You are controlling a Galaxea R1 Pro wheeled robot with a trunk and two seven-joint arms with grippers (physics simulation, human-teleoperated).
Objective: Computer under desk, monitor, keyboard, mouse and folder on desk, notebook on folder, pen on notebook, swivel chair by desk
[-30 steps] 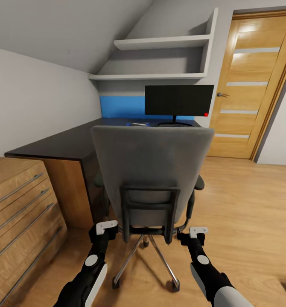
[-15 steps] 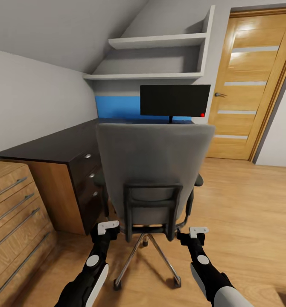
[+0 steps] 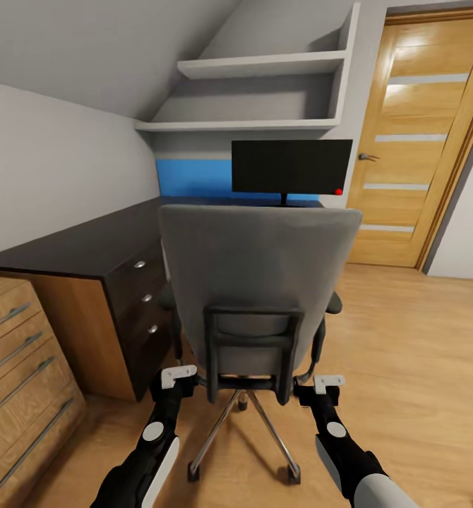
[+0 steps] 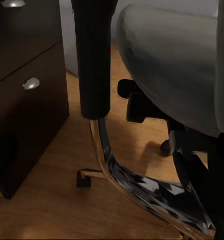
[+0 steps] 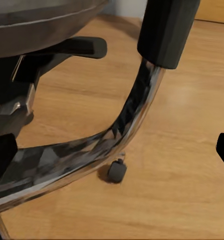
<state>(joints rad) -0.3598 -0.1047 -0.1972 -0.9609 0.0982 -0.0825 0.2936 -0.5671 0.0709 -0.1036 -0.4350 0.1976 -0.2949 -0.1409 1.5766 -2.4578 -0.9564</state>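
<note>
We find the chair (image 3: 254, 282) directly ahead in the head view, its back turned to us and its front toward the surface (image 3: 95, 243). The back is tall, grey and slightly tapered, with a black frame bracket low on it; black armrest ends show at either side. Beneath, chrome legs spread to black castors on the wooden floor (image 3: 406, 339). In the left wrist view we note a black armrest post joined to a curved chrome support, the grey seat underside (image 4: 167, 65) and a castor. In the right wrist view the same chrome support bends down from a black post, with one castor (image 5: 117, 171) on the floor.

The surface is black-topped, with a dark drawer unit (image 3: 141, 296) under its near end and a blue back panel (image 3: 194, 176). The monitor (image 3: 291, 166) stands on it behind the chair, black-fronted, with a red dot at its lower corner.

The left end effector (image 3: 176, 375) sits low beside the chair's left side, the right end effector (image 3: 327, 384) beside its right. We cannot tell whether either is spread or pressed together, nor whether either touches the chair.
</note>
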